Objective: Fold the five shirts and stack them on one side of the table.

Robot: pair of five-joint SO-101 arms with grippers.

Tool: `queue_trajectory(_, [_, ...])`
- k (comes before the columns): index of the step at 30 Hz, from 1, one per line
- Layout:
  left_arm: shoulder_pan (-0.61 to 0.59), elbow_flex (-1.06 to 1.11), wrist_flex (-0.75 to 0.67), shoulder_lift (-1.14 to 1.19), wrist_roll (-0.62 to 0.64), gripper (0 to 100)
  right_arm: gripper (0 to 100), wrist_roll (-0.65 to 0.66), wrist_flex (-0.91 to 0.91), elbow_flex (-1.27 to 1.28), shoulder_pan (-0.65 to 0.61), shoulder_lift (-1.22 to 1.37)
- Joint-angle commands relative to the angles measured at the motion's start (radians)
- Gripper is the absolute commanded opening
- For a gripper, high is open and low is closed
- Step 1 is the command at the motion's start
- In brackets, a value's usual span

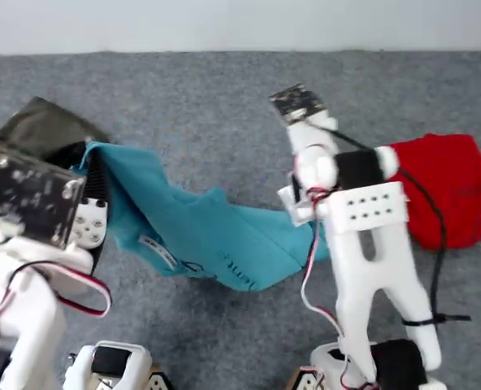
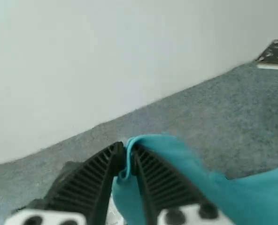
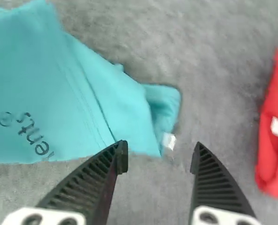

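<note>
Left end effector [image 2: 127, 150] is clenched on a fold of the teal shirt [image 1: 216, 236], holding that end lifted off the table [image 1: 184, 97] near the left edge. The rest of the shirt sags down and lies across the middle of the table, print side up, with its other end reaching under the right arm. Right end effector [image 3: 160, 152] is released, jaws partly open and still opening, hovering just above that corner, the one with the small white tag [image 3: 168, 140]; not touching cloth as far as I can tell. Red shirt [image 1: 452, 191] is bunched near the right edge, just beside the right arm. Dark shirt [image 1: 41, 126] sits folded on top of a stack at the left, behind the left arm. There's already a stack in view, so I'd call this well under way: probably setting up a two-point grip to spread the teal one. Risks: the left pinch looks like a thin bite at the hem, so a pull from the right could slip it out. Right jaws straddle the corner's edge, so closing here may catch only the tag, or nothing. The corner is doubled over, and grabbing both layers would twist the spread. Red shirt is close enough that a swing towards the right edge could drag it.
</note>
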Motion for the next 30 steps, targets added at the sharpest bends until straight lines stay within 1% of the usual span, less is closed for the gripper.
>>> queue_trajectory(1, [-0.005, 0.088, -0.025, -0.003, 0.008, 1, 25.7, 0.014, -0.14, 0.032, -0.062, -0.028])
queue_trajectory(4, [-0.006, 0.289, -0.028, 0.003, 0.003, 1, 30.9, 0.006, -0.232, 0.037, -0.076, -0.028])
queue_trajectory(8, [-0.011, 0.662, -0.089, 0.0, -0.112, 1, 32.2, 0.006, -0.254, 0.038, -0.076, -0.01])
queue_trajectory(10, [-0.051, 0.828, -0.152, -0.005, -0.153, 1, 32.2, 0.006, -0.262, 0.038, -0.077, 0.031])
queue_trajectory(13, [-0.15, 0.987, -0.264, -0.005, -0.189, 1, 32.2, 0.005, -0.283, 0.038, -0.108, 0.133])
queue_trajectory(16, [-0.244, 1.075, -0.361, -0.005, -0.189, 1, 32.1, 0.005, -0.328, 0.031, -0.183, 0.252])
queue_trajectory(19, [-0.295, 1.127, -0.422, -0.005, -0.186, 1, 32.1, 0.005, -0.389, 0.0, -0.271, 0.374])
queue_trajectory(23, [-0.304, 1.145, -0.428, -0.005, -0.186, 1, 32.1, 0.006, -0.403, -0.133, -0.337, 0.516])
queue_trajectory(30, [-0.301, 1.147, -0.428, -0.005, -0.184, 1, 32.0, 0.008, -0.403, -0.391, -0.346, 0.759])
